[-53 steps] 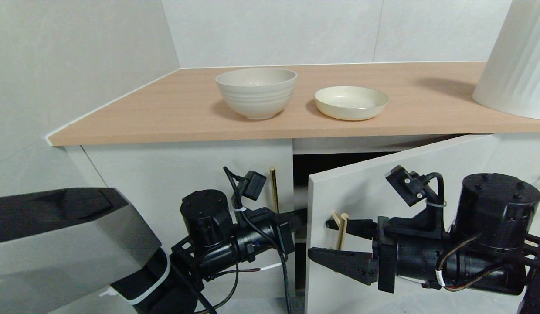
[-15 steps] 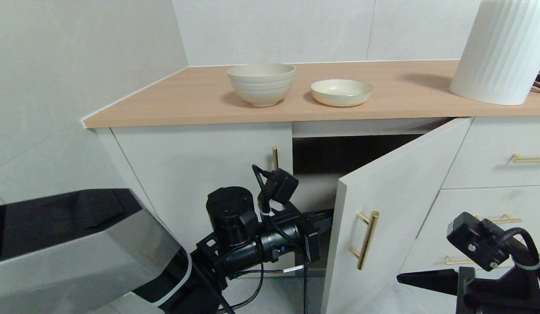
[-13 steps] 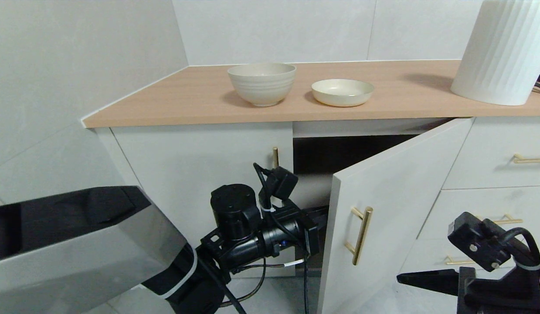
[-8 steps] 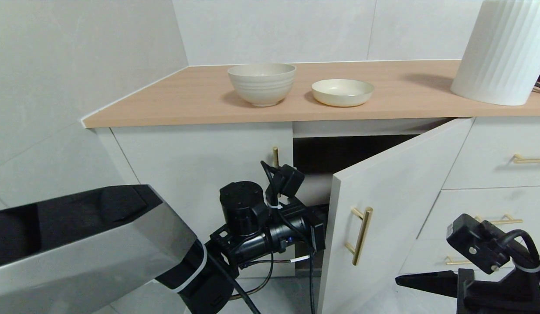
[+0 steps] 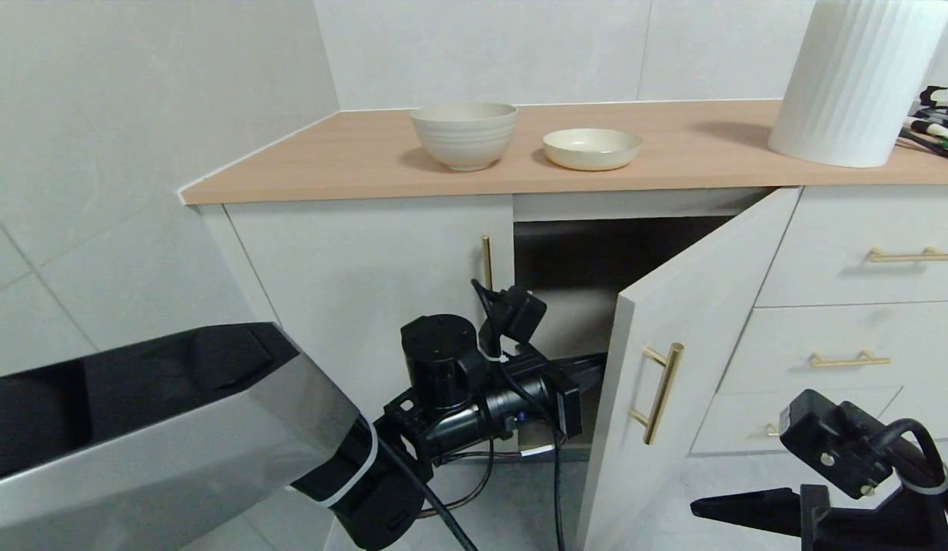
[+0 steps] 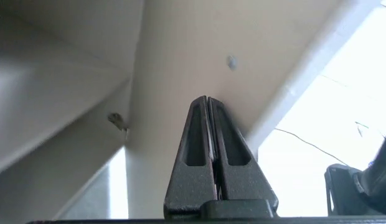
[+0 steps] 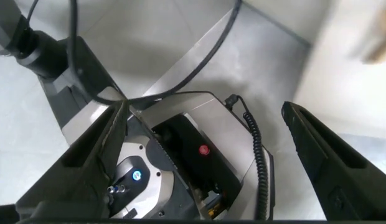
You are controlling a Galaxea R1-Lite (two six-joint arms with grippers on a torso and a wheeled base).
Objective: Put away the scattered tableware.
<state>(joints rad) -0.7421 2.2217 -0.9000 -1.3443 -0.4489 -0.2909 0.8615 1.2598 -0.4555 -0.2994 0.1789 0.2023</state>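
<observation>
So the bowl (image 5: 464,135) sits on the counter (image 5: 328,164), well above the left gripper (image 6: 207,118) and a bit to its left, nothing touching it. That gripper is low down at the cabinet opening, fingers pressed flat together with nothing between them. Its tip pokes in behind the open door (image 5: 695,306), up close to a pale panel, though I can't tell if it actually touches. The dish (image 5: 592,148) is pretty much straight above that gripper, also on the counter, just right of the bowl with a small gap. The door hangs swung out between the two grippers, and its brass handle (image 5: 659,392) faces the right one. The right gripper (image 7: 205,112) is low and just right of the handle, apart from it. It's spread wide and empty, with one finger (image 5: 741,506) pointing back toward the door. Above and behind it are the drawers (image 5: 864,256). Way up on the counter's right end stands a tall white ribbed container (image 5: 856,80).
</observation>
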